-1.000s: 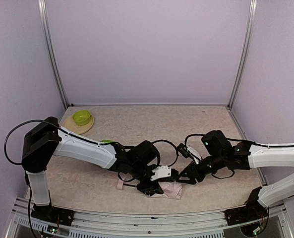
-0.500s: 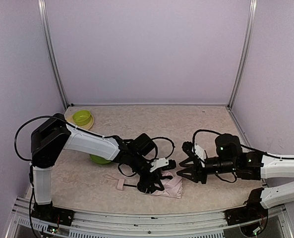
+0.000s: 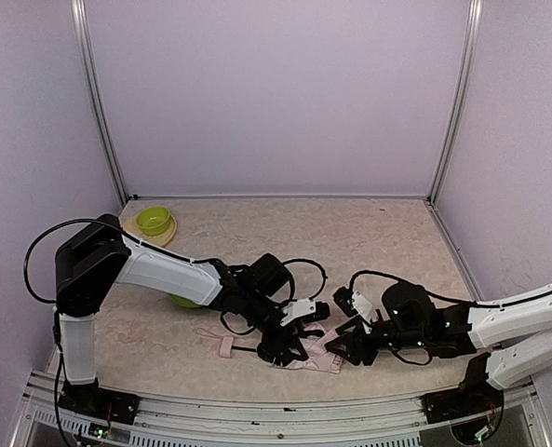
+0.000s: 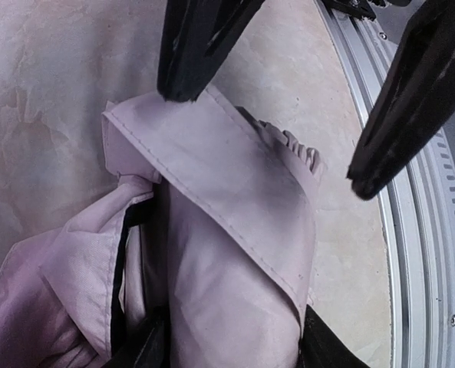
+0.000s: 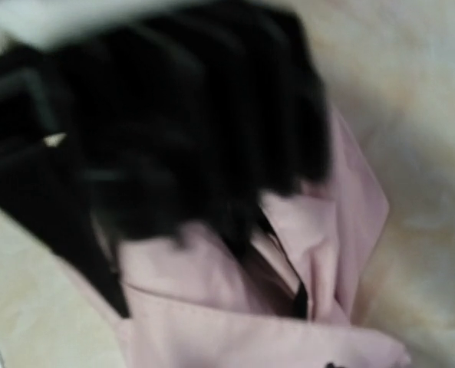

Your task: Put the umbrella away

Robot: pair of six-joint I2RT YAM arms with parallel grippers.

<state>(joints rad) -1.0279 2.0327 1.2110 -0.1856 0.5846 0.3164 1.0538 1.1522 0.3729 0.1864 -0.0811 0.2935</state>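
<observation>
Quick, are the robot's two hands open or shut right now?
Left gripper: open, fingers spread over the umbrella, not clamped on it.
Right gripper: beside the umbrella, too blurred to tell.

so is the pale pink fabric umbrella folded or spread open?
Folded: the pale pink fabric umbrella lies collapsed, its canopy in flat overlapping folds, not spread.

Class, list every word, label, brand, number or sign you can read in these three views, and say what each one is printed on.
There is no readable text.
The pale pink folding umbrella is plain fabric with stitched seams only.
The lime green bowl and the beige table top show no marks.
The right wrist view is too blurred to show any print.
</observation>
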